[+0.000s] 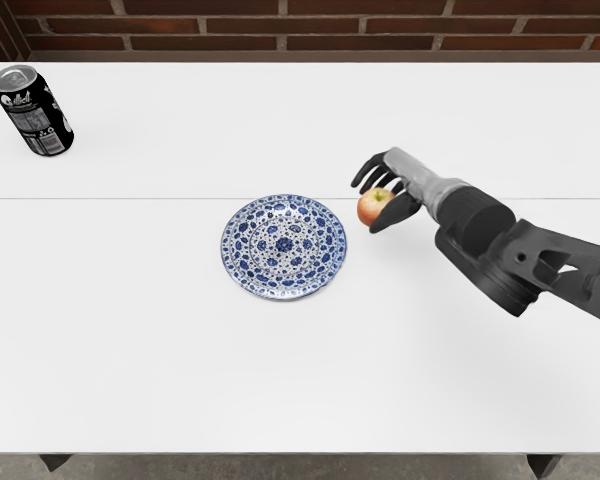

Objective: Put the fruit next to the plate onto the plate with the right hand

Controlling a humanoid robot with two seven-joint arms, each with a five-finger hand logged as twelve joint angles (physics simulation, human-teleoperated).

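A simulated humanoid robot's right hand (392, 185) grips a red-and-yellow apple (372, 208) on a white table (280, 380), just off the right rim of a blue-and-white patterned plate (283, 247). The dark fingers (366, 172) curl over the far side of the fruit, one of them reaching past it towards the plate, while the thumb (388, 222) presses in against its near right side, so that the apple sits pinched between them. Whether the fruit rests on the tabletop or is raised a little above it cannot be told from this slanted view. The apple is beside the plate, not on it, with a narrow strip of bare table showing between the two. The right arm (510, 255), grey at the wrist and black and bulky at the forearm, comes in from the table's right edge and slopes up towards the middle. The plate lies flat near the centre of the table, a little left of the hand, and carries nothing. A black drink can (33, 110) with white lettering stands near the far left corner, tilted in the view and well apart from plate, fruit and hand. A thin seam (130, 199) runs across the tabletop from left edge to right edge, passing just behind the plate. A red brick wall (310, 25) rises beyond the table's far edge.
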